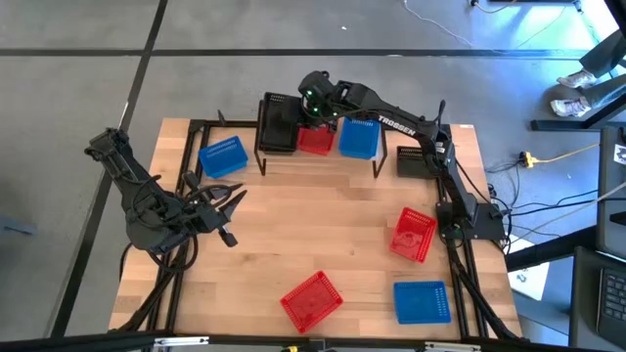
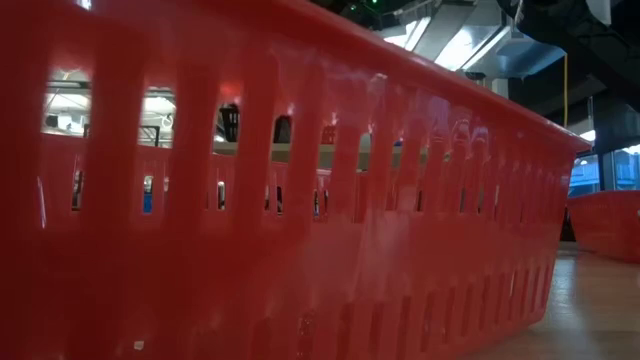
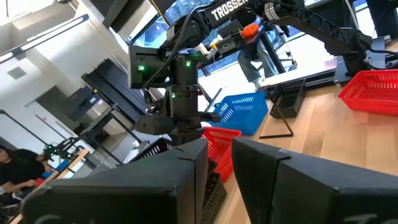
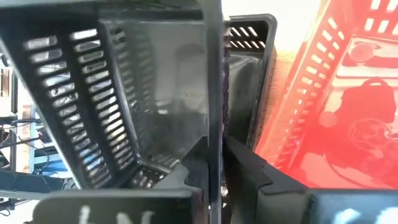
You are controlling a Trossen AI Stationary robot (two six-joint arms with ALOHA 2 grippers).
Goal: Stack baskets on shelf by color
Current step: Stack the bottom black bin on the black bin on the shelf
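On the shelf [image 1: 323, 161], the right tool [image 1: 311, 110] pinches a wall of the black basket [image 1: 279, 125], beside the red basket [image 1: 315, 140]. The left tool [image 1: 230, 205] rests spread, well apart from the shelf.

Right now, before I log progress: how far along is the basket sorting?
Partway: a red basket and a blue basket sit on the shelf. In hand: the right claw grips the wall of a black basket at the shelf's left end. Left: five loose baskets lie on the table, for example the near blue one. The left claw waits open.
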